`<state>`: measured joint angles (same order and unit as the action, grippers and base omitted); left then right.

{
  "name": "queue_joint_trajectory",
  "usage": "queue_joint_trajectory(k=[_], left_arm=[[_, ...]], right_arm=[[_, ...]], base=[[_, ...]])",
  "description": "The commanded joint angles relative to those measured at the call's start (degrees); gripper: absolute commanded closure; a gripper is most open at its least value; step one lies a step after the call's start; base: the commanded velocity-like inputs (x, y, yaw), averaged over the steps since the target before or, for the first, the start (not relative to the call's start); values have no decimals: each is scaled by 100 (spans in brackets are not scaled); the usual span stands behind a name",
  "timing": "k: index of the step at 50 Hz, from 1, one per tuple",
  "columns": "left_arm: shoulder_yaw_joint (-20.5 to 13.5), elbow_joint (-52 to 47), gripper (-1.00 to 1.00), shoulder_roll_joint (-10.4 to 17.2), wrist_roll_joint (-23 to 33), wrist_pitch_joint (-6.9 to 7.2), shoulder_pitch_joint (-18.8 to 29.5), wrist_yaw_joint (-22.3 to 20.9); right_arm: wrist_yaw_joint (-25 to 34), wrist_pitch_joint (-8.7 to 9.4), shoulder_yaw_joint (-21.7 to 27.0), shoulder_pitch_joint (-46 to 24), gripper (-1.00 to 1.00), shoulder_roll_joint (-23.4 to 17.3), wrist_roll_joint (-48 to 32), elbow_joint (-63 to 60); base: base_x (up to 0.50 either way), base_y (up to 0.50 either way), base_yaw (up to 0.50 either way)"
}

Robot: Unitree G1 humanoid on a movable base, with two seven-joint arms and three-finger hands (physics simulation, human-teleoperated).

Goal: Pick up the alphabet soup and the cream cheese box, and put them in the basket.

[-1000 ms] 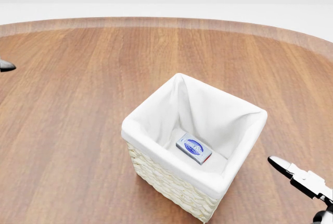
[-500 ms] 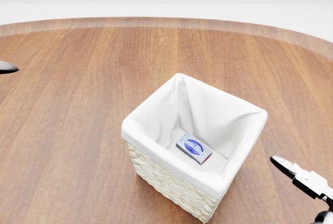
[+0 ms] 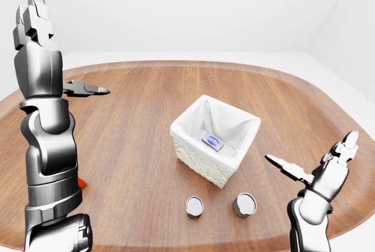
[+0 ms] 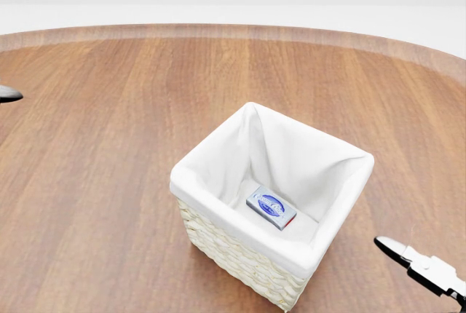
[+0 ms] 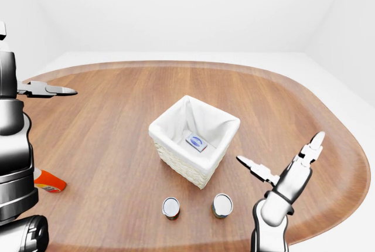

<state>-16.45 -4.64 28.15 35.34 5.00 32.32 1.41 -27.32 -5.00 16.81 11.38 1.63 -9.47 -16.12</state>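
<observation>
Wooden oval worktop (image 3: 146,105), seen from above and a little to one side. Near its middle, a woven basket (image 4: 240,255) with a white cloth lining, set at an angle to the worktop's near edge. Cream cheese box (image 4: 271,209) lying flat on the basket's floor, blue oval label up, close to the far wall.

Between basket and the worktop's near edge, two upright cans, tops showing: a smaller silver-topped can (image 5: 170,207) to the left, a darker-walled can (image 5: 222,204) to the right, side by side but apart, neither touching the basket. Labels too small to read, so cannot tell which is the alphabet soup. Toward the worktop's left end near the near edge, an orange-and-white container (image 5: 48,182) lying on its side, partly hidden by the left arm in the right-eye view.

Left robot hand (image 3: 41,35) raised high above the worktop's left end, fingers spread and upright, thumb pointing toward the middle, holding nothing. Right robot hand (image 5: 287,170) hovering near the worktop's right near corner, to the right of the darker can, fingers splayed apart, empty, touching nothing.
</observation>
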Motion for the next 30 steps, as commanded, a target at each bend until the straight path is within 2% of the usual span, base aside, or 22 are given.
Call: queue_joint_trajectory(k=[1, 9, 11, 18, 30], left_arm=[[-17, -22, -100, -15, 42, 0, 3, -25], [-6, 25, -100, -20, 58, 0, -3, -4], [-1, -6, -100, -18, 78, 0, -9, -25], [1, -21, -100, -31, 120, 0, -24, -22], [7, -20, -100, -40, 152, 0, -26, -42]], right_arm=[[421, 0, -17, 311, -100, 129, -57, -295], [848, 0, -67, 598, -100, 232, -110, -443], [1187, 0, -37, 743, -100, 320, 327, -713], [1461, 0, -8, 1039, -100, 430, -290, -779], [2166, 0, 124, 1557, -100, 702, -321, -969]], base=[[0, 0, 0], [0, 0, 0], [0, 0, 0], [0, 0, 0], [0, 0, 0]])
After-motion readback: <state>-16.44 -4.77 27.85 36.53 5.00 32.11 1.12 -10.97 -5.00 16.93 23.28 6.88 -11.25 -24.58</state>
